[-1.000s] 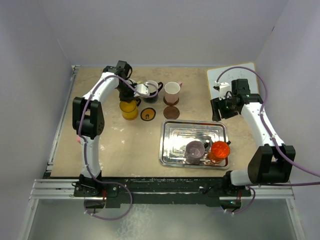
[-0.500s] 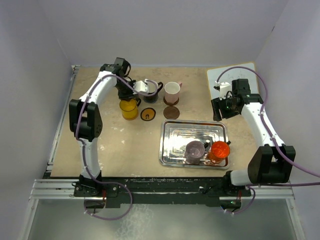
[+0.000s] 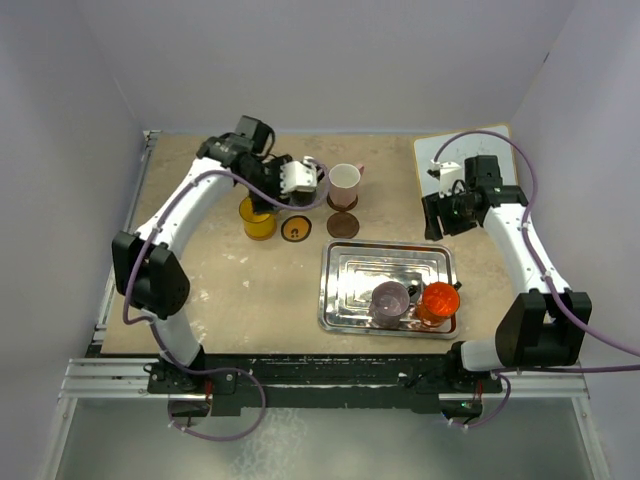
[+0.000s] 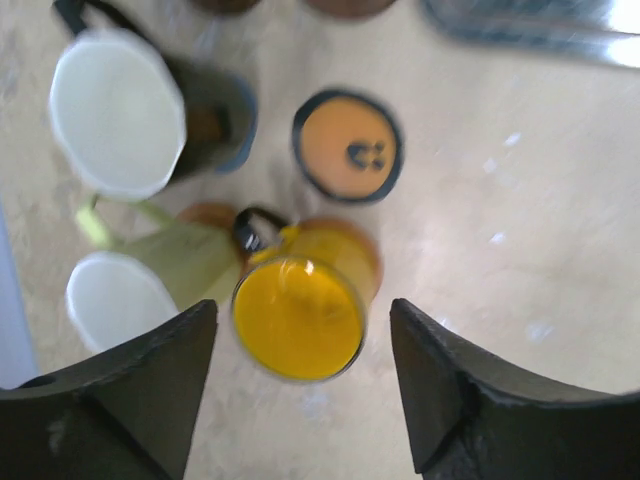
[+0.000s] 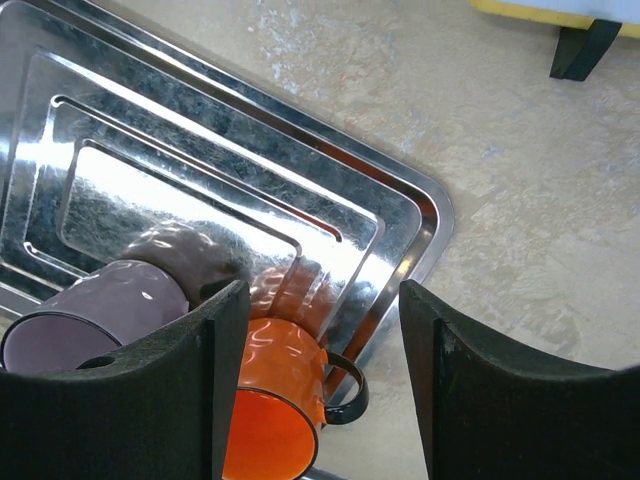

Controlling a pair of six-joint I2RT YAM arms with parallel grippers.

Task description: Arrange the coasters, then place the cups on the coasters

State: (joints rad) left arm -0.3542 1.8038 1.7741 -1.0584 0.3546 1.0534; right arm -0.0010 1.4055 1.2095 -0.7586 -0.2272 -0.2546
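Left tool (image 4: pixel 300 308) is spread wide, nothing held; the glossy yellow-orange handled mug (image 4: pixel 297 330) stands just beneath it. A straight upward withdrawal is advised, so the handle is not caught.

Steel tray (image 3: pixel 372 266), white board (image 3: pixel 436 150) beyond it

Pale lavender walls (image 3: pixel 330 60) around a mottled beige tabletop (image 3: pixel 250 290) (aluminium rail (image 3: pixel 120 375) at near edge)
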